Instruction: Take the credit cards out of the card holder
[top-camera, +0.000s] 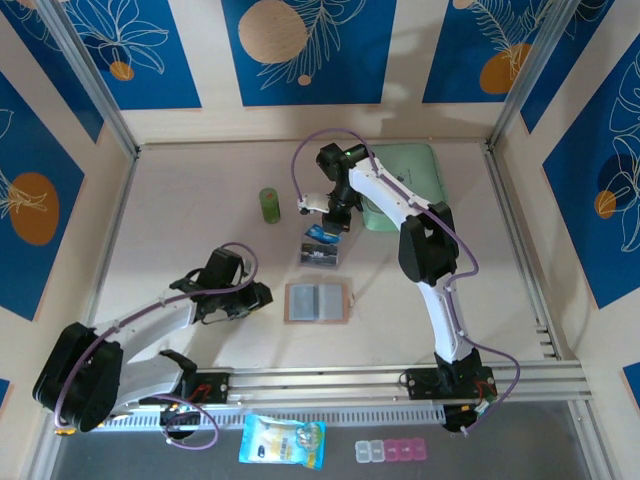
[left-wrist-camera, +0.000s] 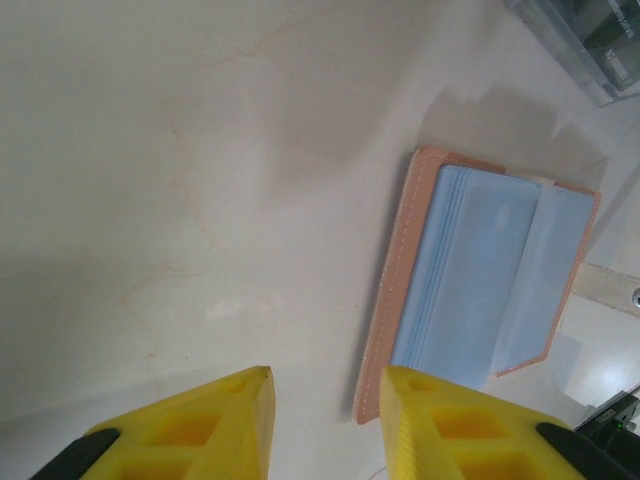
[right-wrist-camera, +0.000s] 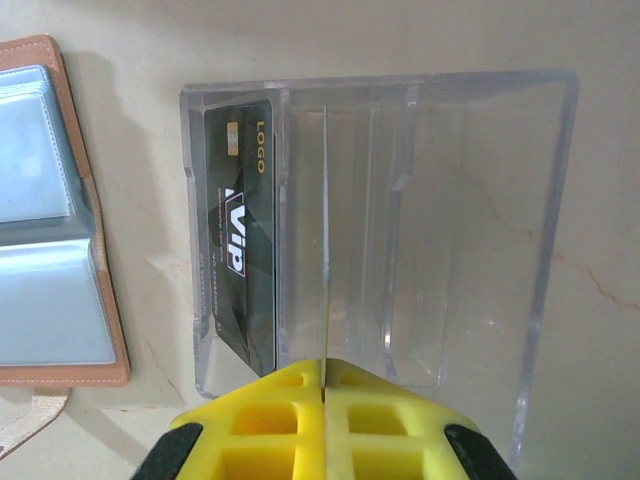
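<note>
So, left gripper (left-wrist-camera: 325, 388): yellow fingers part-spread, with bare table (left-wrist-camera: 150, 200) between them. It hangs to the left of the card holder, whose stitched edge is just beside one fingertip.
Green cylinder (top-camera: 269, 205): upright on the table, further back, well apart from everything else.
Card holder (top-camera: 318, 302): lies flat and unfolded on the table, in the middle, in front of the arm bases.
Holder's look: pinkish-tan outer rim with pale stitching and blue-grey inner pockets stacked in steps, with a little tab at the middle of one side. I cannot tell whether any pocket has a card in it.
Clear tray (right-wrist-camera: 470, 230): ribbed transparent plastic with several slots, just beyond the holder and not touching it.
Tray's contents: one dark card (right-wrist-camera: 240, 230) stands in the end slot nearest the holder. Its face is printed "VIP" and "LOGO", with a small chip mark.
Right gripper (right-wrist-camera: 325, 372): fingers pressed together on a second card (right-wrist-camera: 325, 240), which is seen edge-on as a thin line over a middle slot of the tray.
Mint-green pouch (top-camera: 405, 185): flat on the far right of the table, partly under the right arm.
</note>
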